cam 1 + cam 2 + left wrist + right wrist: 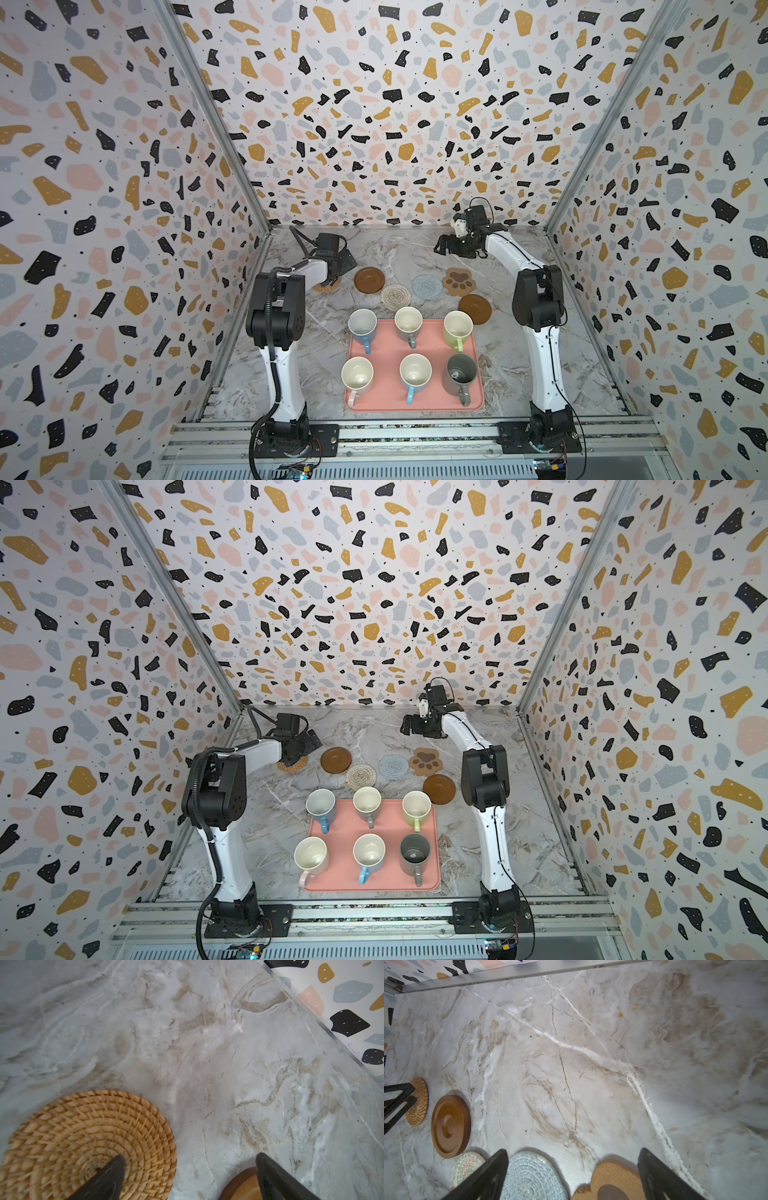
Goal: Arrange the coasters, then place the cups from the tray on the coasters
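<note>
Surface: grey-veined marble tabletop, boxed in by terrazzo-print walls; its far half holds the mats, with a bare strip at the very back.
Left gripper: jaws spread wide, holding nothing. It is low over the far-left mats, one finger above the woven round, the other by the neighbouring disc's edge. Whether it touches either cannot be told.
Orange-tan coaster: leftmost, flat on the table. A pinch from above may slip off so thin a mat, or scrape the marble.
Left brown disc: just beside it, so closing the jaws could drag it along.
Beige round, light-blue round: just beside each other, the beige near the tray's far rim. Shifting one may nudge the other.
Tray: near centre, holding all six cups in two rows, handles toward the near side. An arm reaching across to the mats could clip a rim.
Paw coaster, right brown disc: the disc sits tight beside the light-green cup, which partly hides it and crowds any approach.
Right gripper: jaws wide and empty, raised at the far side, looking down on the blue round and the paw.
</note>
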